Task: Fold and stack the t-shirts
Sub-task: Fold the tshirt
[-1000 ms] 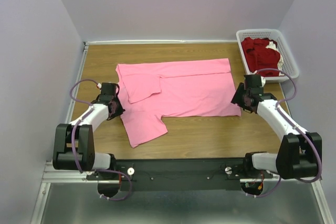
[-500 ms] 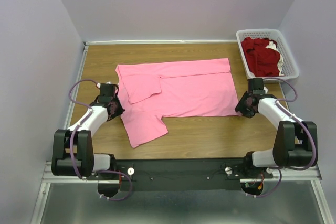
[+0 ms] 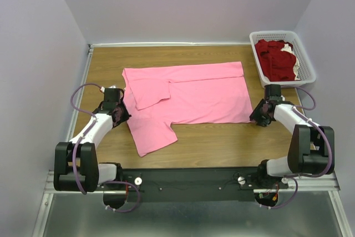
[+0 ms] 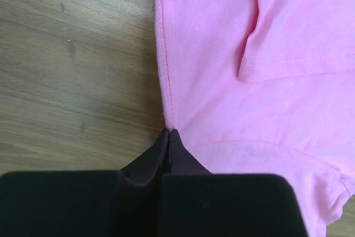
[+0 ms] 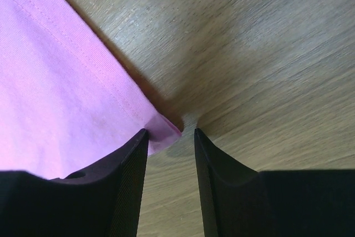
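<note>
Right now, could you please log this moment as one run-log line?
left gripper: shut at edge of bright pink cloth t-shirt | right gripper: open, straddling its hem corner

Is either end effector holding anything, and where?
Left end effector seems to pinch the pink t-shirt by its side hem; right end effector, open, straddles its corner.

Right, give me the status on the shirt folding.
Done: the pink t-shirt lies flat on the table with one sleeve folded in. In hand: the left tool is shut at its sleeve-side edge, and the right tool stands open around a hem corner, not yet gripping. Left: finishing this fold, then the dark red shirts heaped in the basket; no stack exists.
</note>
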